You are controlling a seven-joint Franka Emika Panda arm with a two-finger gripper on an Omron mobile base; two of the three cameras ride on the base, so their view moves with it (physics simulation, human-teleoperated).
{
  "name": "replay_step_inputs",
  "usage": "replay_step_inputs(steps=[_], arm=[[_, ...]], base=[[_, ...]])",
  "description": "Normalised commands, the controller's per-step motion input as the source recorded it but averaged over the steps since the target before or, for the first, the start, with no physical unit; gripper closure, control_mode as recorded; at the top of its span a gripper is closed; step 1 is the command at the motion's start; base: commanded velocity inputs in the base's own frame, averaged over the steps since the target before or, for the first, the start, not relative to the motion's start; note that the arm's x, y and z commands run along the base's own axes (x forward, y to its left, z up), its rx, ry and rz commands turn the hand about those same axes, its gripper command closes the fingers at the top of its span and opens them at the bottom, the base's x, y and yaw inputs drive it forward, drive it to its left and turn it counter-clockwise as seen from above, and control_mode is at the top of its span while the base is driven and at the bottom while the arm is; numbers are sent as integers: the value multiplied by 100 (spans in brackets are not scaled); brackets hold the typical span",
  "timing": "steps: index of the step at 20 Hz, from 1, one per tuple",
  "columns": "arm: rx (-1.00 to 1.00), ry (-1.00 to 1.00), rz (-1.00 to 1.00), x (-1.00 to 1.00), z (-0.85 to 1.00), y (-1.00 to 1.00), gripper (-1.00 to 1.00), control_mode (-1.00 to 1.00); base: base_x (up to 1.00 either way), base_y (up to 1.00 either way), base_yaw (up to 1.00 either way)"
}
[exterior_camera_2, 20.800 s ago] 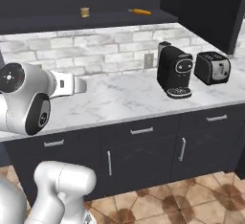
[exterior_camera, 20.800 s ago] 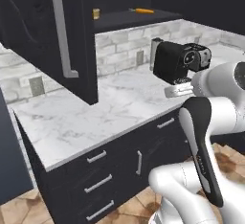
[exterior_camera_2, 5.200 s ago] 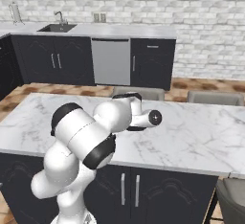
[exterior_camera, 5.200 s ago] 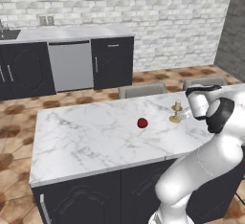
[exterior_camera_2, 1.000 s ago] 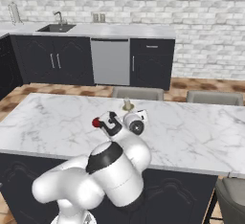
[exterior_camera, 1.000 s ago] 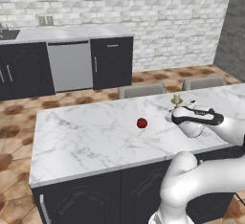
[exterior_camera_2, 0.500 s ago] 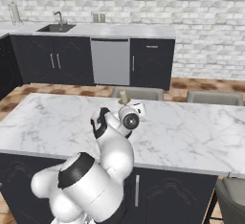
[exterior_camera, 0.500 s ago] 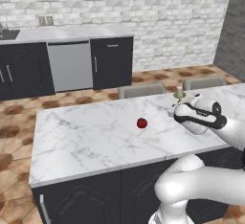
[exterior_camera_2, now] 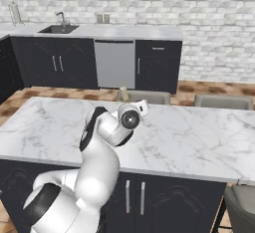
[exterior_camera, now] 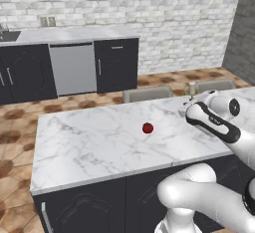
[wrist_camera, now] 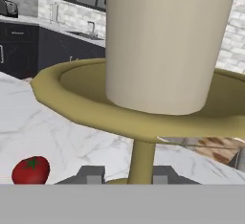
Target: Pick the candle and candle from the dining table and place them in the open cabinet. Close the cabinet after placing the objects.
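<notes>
Marble table [exterior_camera: 89, 152], tomato [exterior_camera: 147, 128] mid-top, gripper [wrist_camera: 141, 173] closing round slim stem of cream candle [wrist_camera: 162, 41] at far edge, w/ grasp step underway; next: firm pinch, lift, carry to cabinet.

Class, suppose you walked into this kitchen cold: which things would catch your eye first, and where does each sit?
The cream candle on its brass candlestick looms in the hand view, the gripper with its jaws either side of the stem. A small red tomato lies near the middle of the marble dining table. The white arm bends over that table.
</notes>
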Motion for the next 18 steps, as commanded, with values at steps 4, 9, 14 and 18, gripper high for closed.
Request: replay_step_inputs(steps=[4,9,14,18], arm=[[0,0,0,-33,49,0,100,-100],[0,0,0,-29,42,3,100,-100],[0,0,0,-28,38,4,100,-100],[-1,0,0,-20,10,16,100,-100]], base=[[0,0,0],[0,0,0],[0,0,0],[0,0,0]])
